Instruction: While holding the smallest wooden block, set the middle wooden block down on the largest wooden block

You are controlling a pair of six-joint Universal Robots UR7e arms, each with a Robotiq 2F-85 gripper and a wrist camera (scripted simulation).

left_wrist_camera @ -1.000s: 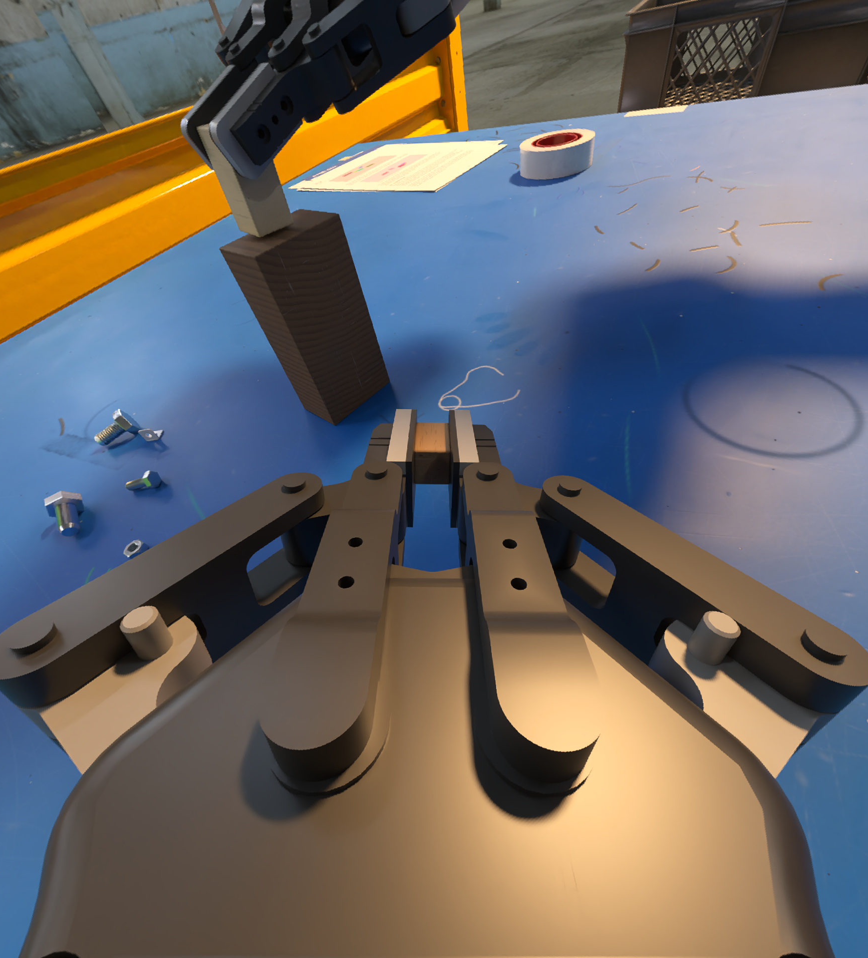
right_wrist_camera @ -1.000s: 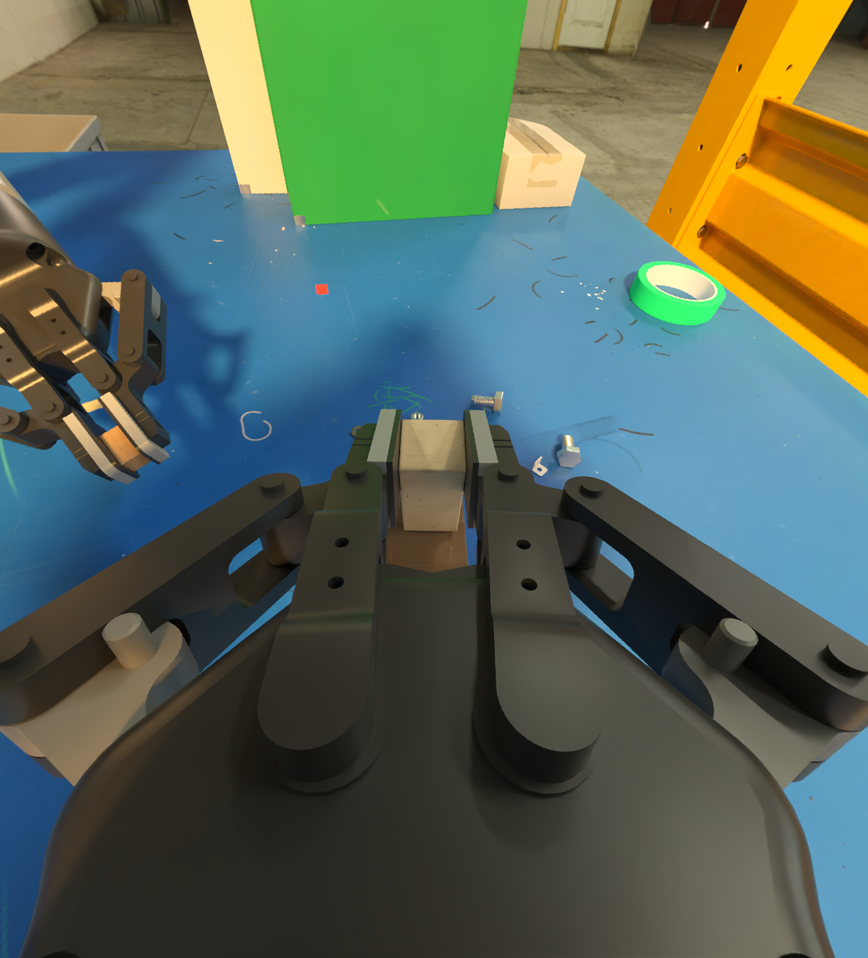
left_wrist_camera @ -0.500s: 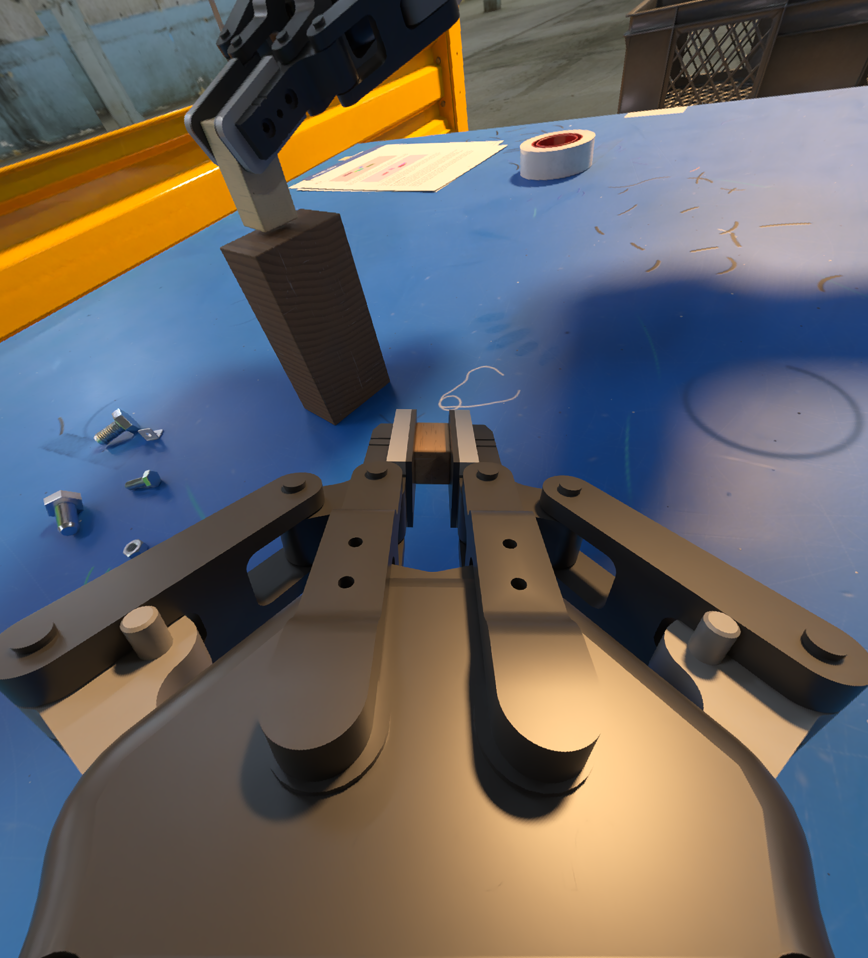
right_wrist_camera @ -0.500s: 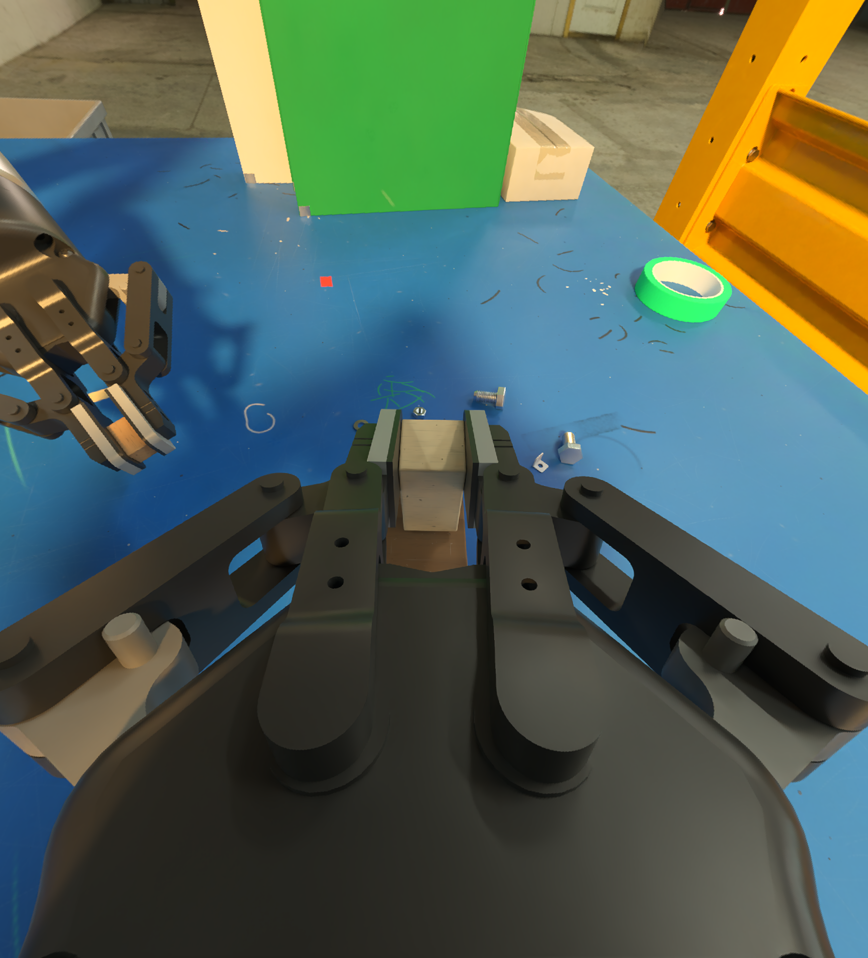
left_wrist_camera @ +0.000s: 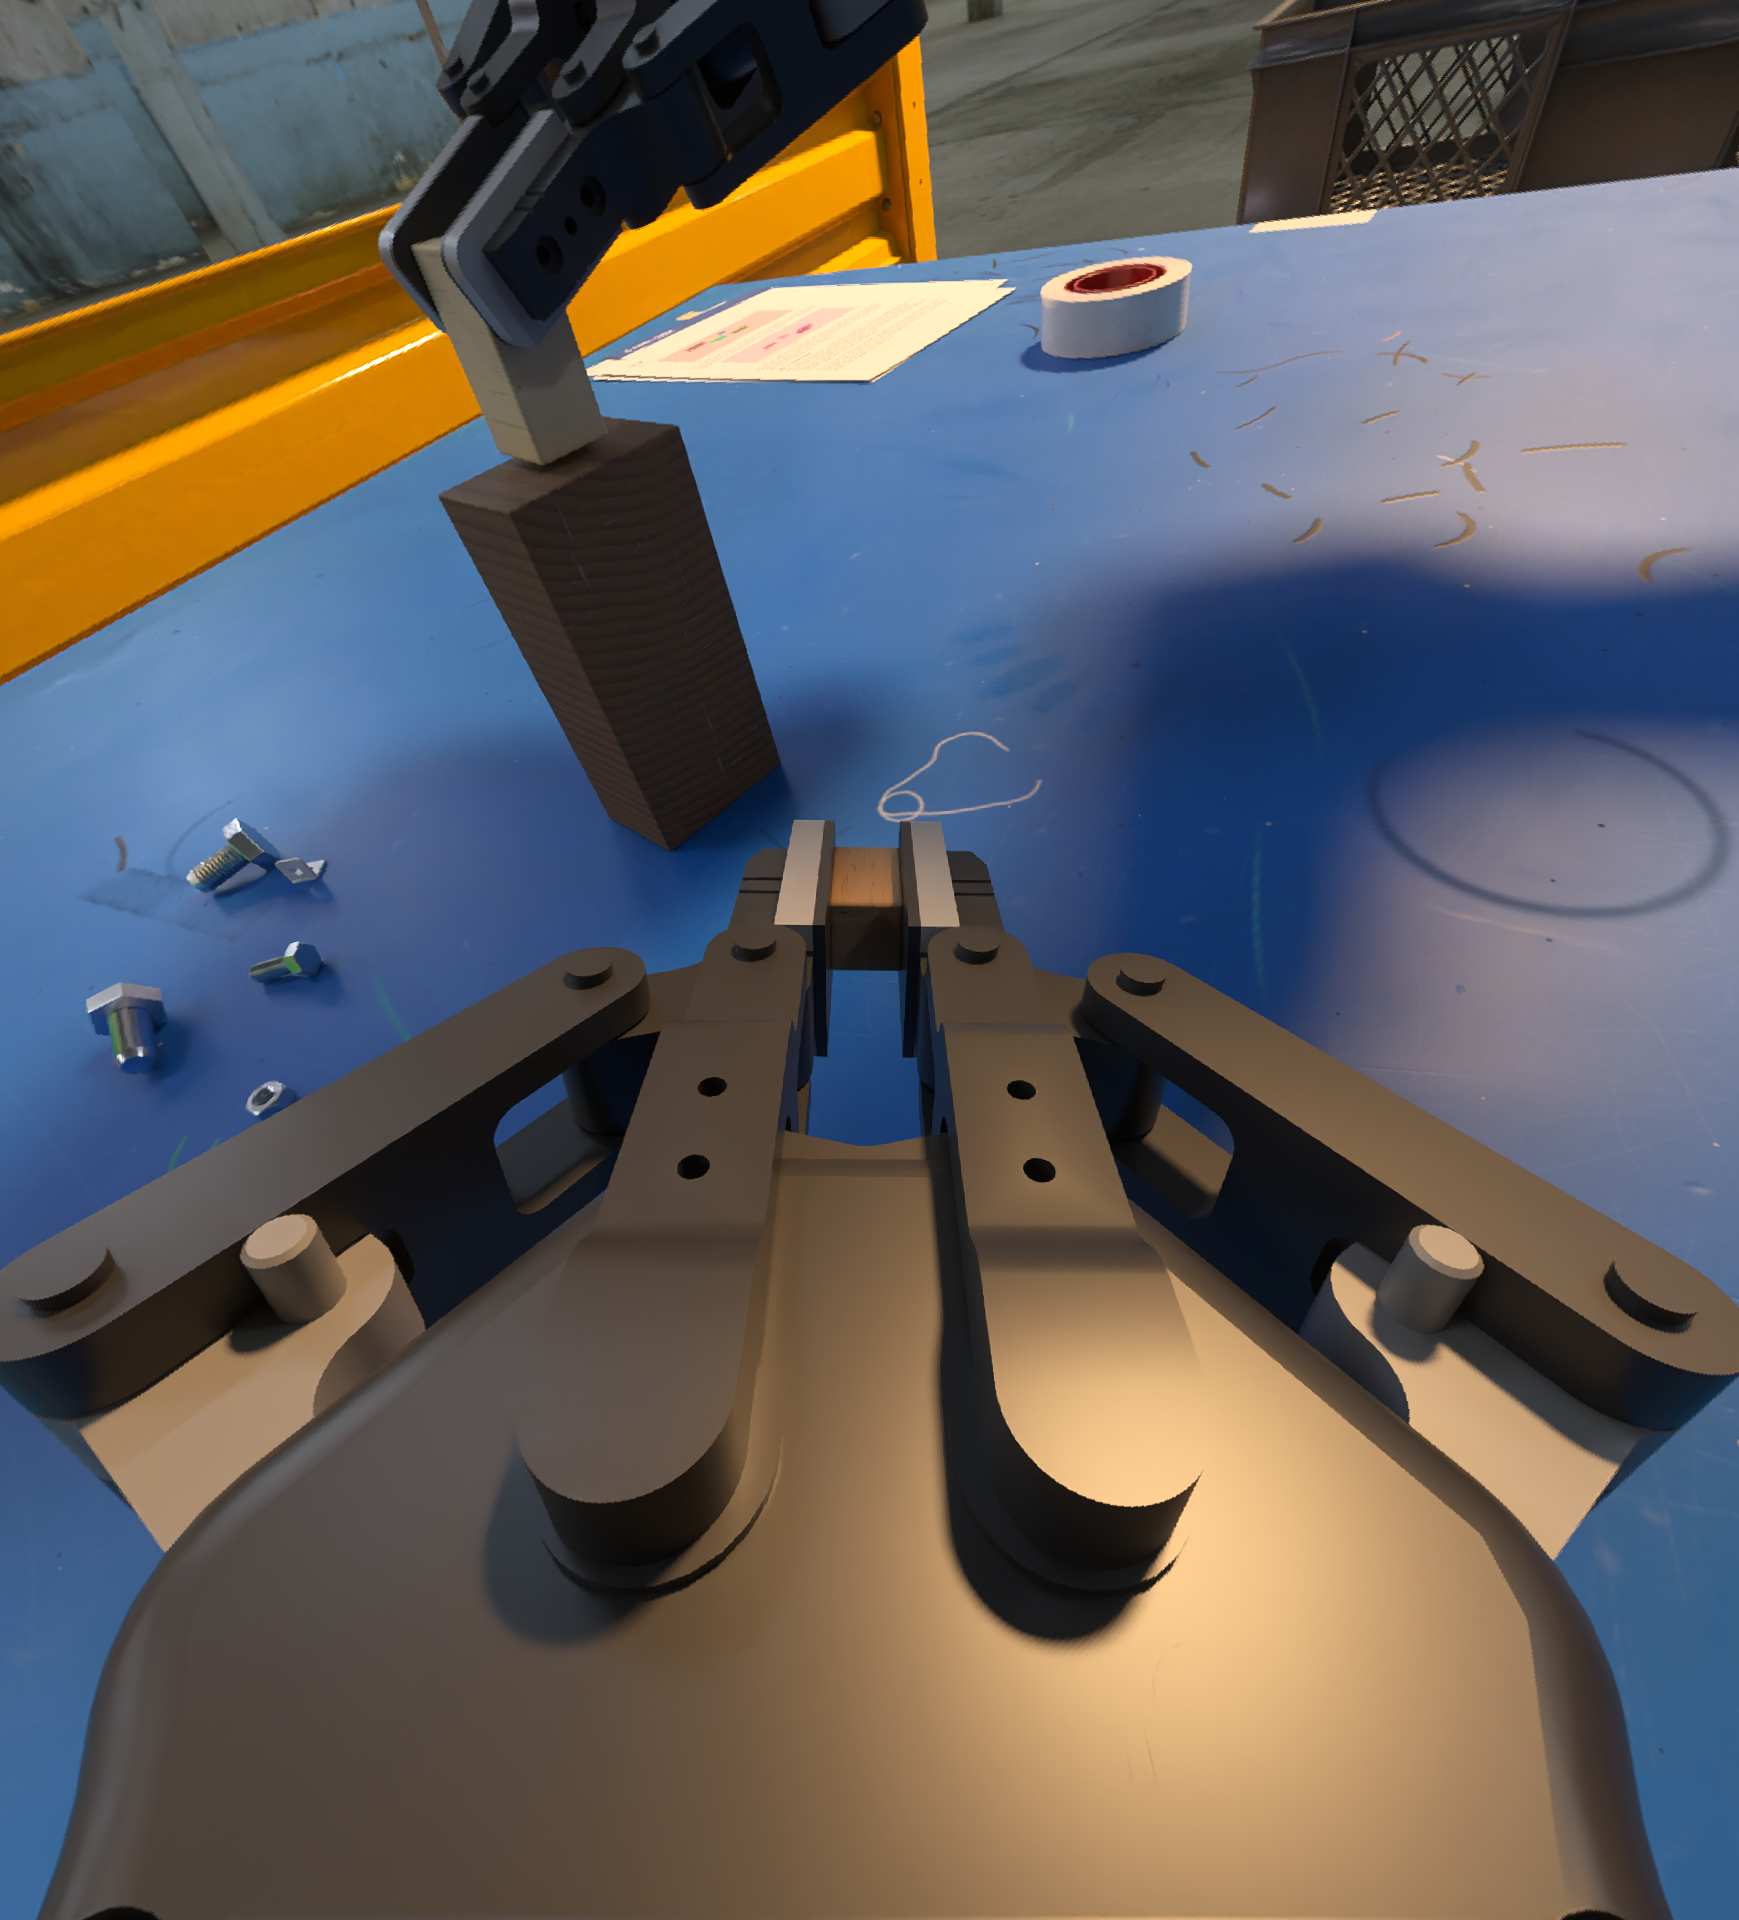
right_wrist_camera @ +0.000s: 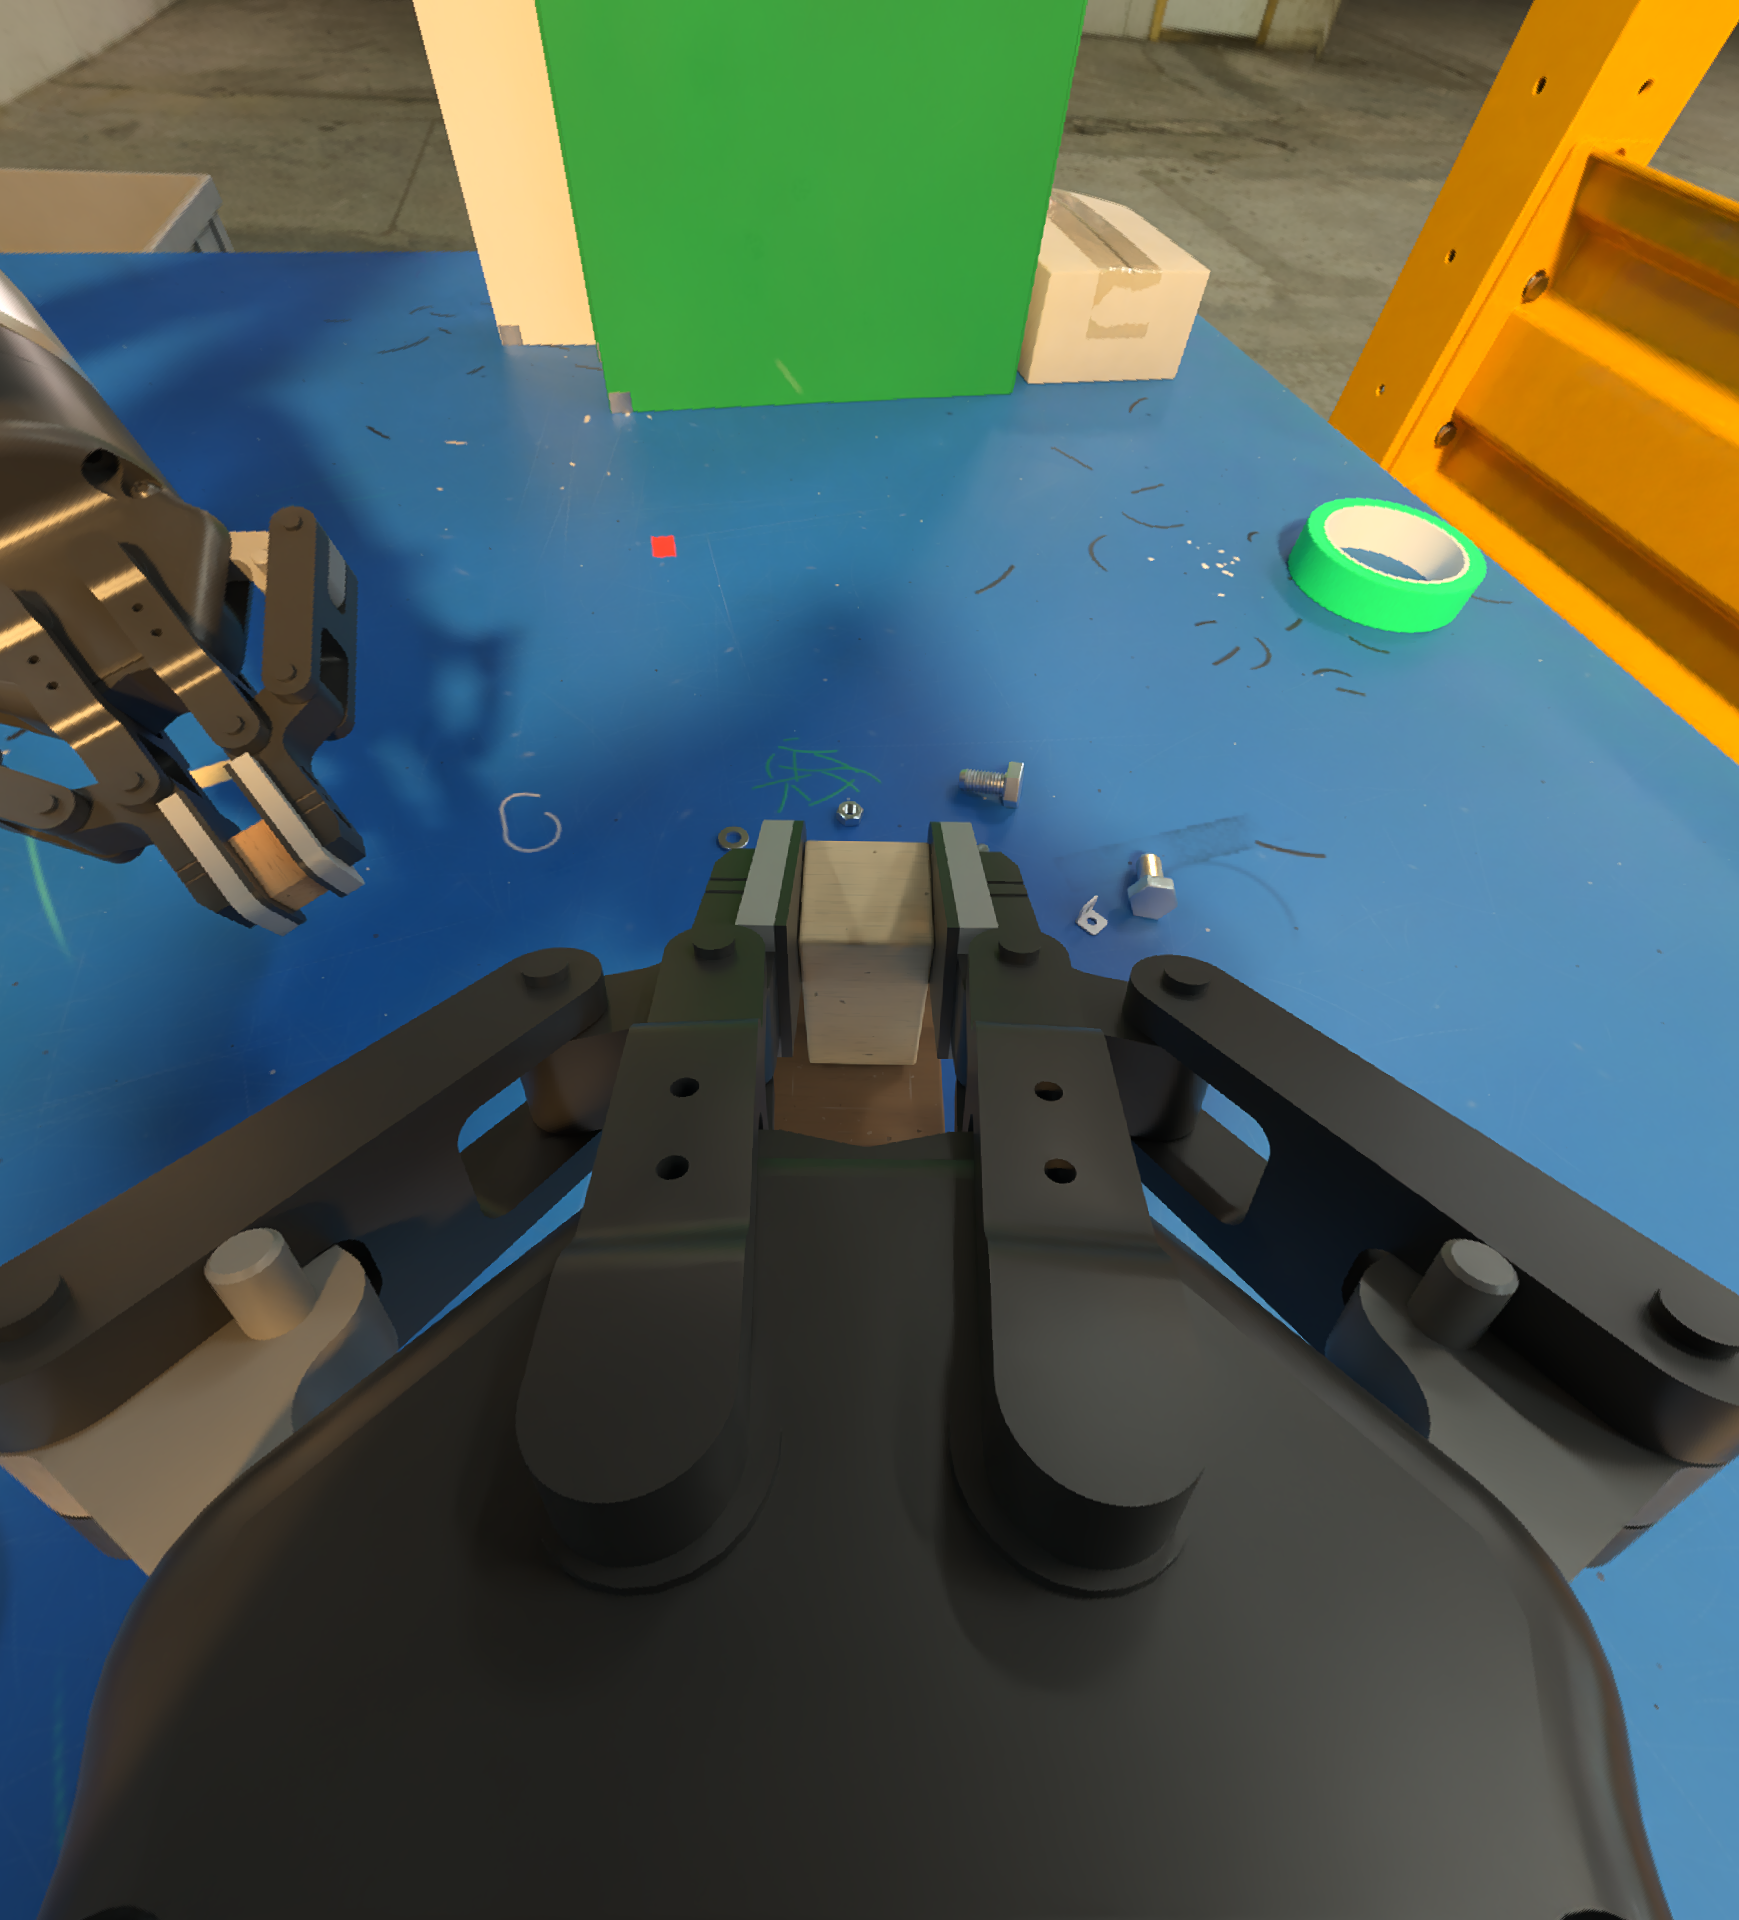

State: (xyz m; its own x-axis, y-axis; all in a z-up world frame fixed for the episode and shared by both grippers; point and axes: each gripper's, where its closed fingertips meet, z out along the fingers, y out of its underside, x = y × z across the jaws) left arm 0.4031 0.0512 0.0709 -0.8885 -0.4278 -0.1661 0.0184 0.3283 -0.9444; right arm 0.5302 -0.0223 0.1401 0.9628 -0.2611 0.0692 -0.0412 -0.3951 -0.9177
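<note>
Matt wooden blocks — dark largest block [left_wrist_camera: 616,634] (grained) — shiny metal bolts [left_wrist_camera: 125,1023].

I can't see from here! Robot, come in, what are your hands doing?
Left hand shut on smallest block. Right hand shut on middle block, its end on largest block. Nothing in the way.

Likely a workshop, scuffed blue workbench [left_wrist_camera: 1467,1039], loose bolts [left_wrist_camera: 231,857], tape roll [right_wrist_camera: 1384,566], yellow steel racking [right_wrist_camera: 1623,416]

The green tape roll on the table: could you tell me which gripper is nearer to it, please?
Right. The right gripper is above the table's middle, with the green tape roll ahead to its right; the left gripper is farther off on the opposite side.
</note>
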